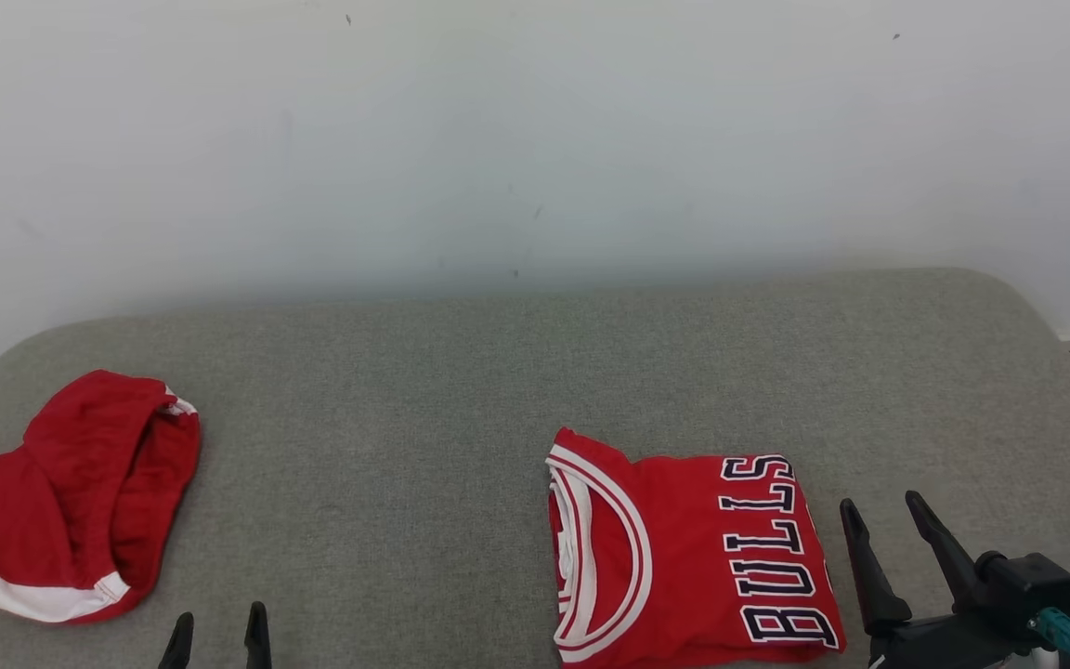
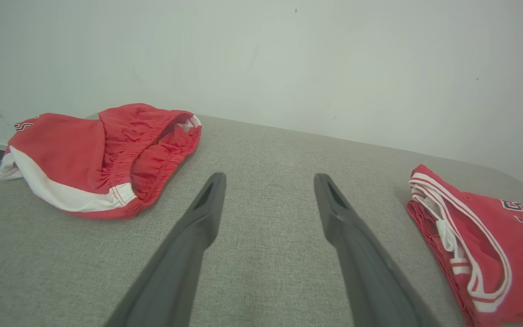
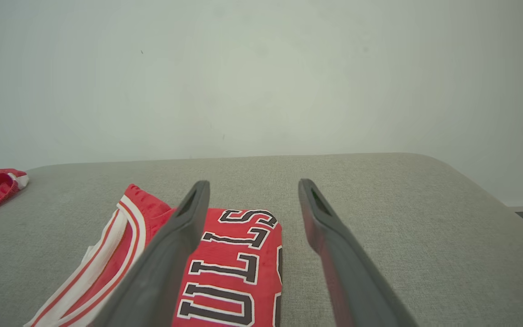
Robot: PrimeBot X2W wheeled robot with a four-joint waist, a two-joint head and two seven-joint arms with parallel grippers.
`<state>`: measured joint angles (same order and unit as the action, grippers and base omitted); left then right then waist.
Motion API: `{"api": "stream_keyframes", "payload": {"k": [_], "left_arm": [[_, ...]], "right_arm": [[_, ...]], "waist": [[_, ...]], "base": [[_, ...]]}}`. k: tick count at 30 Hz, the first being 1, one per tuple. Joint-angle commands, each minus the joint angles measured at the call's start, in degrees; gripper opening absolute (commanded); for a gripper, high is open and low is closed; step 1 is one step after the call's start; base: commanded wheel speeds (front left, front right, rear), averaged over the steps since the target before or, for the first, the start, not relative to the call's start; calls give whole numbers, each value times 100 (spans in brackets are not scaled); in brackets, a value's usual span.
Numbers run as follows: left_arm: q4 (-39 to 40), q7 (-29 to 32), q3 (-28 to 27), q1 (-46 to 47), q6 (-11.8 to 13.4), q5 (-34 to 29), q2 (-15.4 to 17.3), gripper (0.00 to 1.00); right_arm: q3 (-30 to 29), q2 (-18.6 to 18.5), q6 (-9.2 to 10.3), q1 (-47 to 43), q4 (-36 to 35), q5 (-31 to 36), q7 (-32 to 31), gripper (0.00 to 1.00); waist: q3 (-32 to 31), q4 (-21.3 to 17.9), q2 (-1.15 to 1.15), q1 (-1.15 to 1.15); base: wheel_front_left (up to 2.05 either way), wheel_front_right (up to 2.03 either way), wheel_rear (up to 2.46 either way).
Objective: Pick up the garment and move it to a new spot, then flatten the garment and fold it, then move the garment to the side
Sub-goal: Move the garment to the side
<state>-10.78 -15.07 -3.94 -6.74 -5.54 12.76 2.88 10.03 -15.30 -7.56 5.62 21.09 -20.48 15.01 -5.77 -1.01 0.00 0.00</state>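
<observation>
A red jersey with white trim and dark "BULLS" lettering lies folded into a neat rectangle at the front right of the grey padded table. The same jersey shows at the right of the left wrist view, and the jersey lies under the fingers in the right wrist view. My right gripper hovers open just right of the jersey, apart from it. My left gripper stands open at the front edge, nothing between its fingers.
Crumpled red shorts with a white hem lie at the table's left end; the shorts also appear left of my left fingers. A pale wall rises right behind the table. Bare grey surface lies between the two garments.
</observation>
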Motion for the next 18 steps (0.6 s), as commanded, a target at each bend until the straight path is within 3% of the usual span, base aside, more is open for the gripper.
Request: {"api": "stream_keyframes", "payload": {"k": [1, 5, 12, 18], "left_arm": [[26, -12, 19, 50, 20, -37, 2, 100], [56, -12, 82, 72, 35, -58, 1, 100], [94, -12, 237, 152, 55, -24, 4, 100], [99, -11, 310, 199, 38, -19, 3, 100]], "right_arm": [[43, -2, 12, 52, 82, -72, 12, 100], [32, -75, 12, 363, 483, -350, -534, 100], [-18, -130, 12, 1046, 1294, -585, -2347, 100], [-368, -53, 12, 1317, 1777, -402, -3065, 100]], "waist": [[12, 15, 0, 0], [69, 57, 0, 0], [298, 336, 0, 0], [446, 616, 0, 0]], "base": [[0, 0, 0], [0, 0, 0], [0, 0, 0], [0, 0, 0]]}}
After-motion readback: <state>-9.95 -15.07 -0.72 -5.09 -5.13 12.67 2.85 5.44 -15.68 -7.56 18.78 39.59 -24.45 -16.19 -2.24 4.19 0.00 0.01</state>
